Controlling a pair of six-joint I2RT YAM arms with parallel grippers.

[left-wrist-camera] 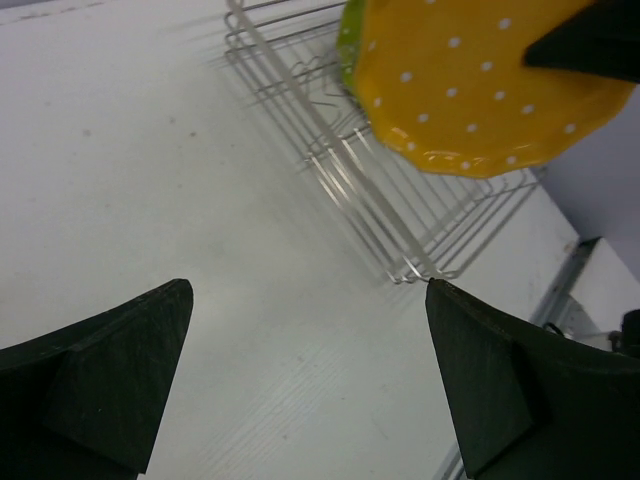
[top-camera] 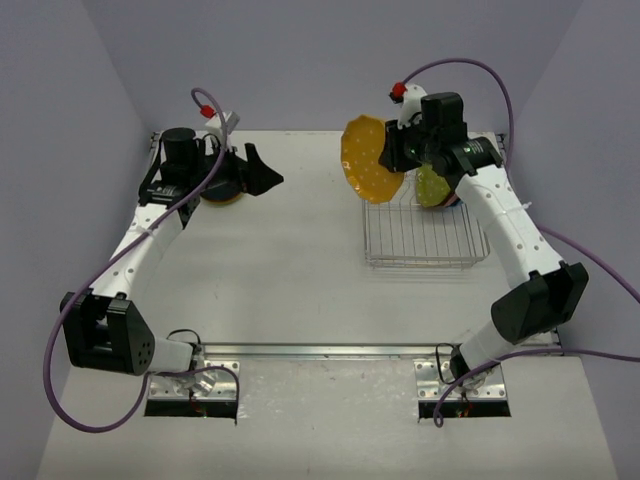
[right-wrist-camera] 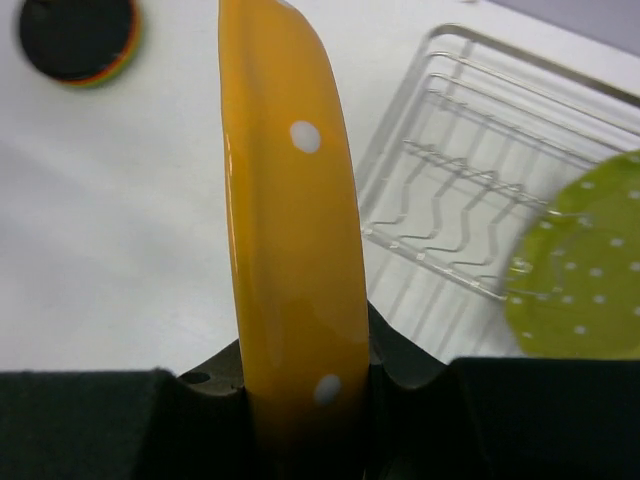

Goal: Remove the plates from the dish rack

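Yellow plate (right-wrist-camera: pixel 290 200): glossy plastic, round, with a wavy rim and white dots. It stands on edge in the air, off the rack's 10 o'clock corner in the top view.
Lime green plate (right-wrist-camera: pixel 580 270): same dotted plastic. It stands upright in the rack's far slots, at about 1 o'clock in the rack.
Stack of plates (right-wrist-camera: pixel 78 40): lies flat with a black plate on top and orange and green rims showing beneath. It is at 10 o'clock on the table, well apart from the rack.
Dish rack (top-camera: pixel 425 235): thin silver wire, rectangular, with a grid base and bent upright dividers. It sits at 2 o'clock on the table.
Table (top-camera: pixel 280 260): white, matte and smooth, with a metal rail along the near edge.
Walls (top-camera: pixel 300 60): plain pale lavender on three sides.
Right gripper (right-wrist-camera: pixel 305 395): black fingers pinch the yellow plate's rim from both sides, with the plate's edge running straight up between them.
Left gripper (top-camera: pixel 266 166): jaws spread wide with nothing between them. It hovers at 10 o'clock high above the stack and points toward the rack at 3 o'clock.
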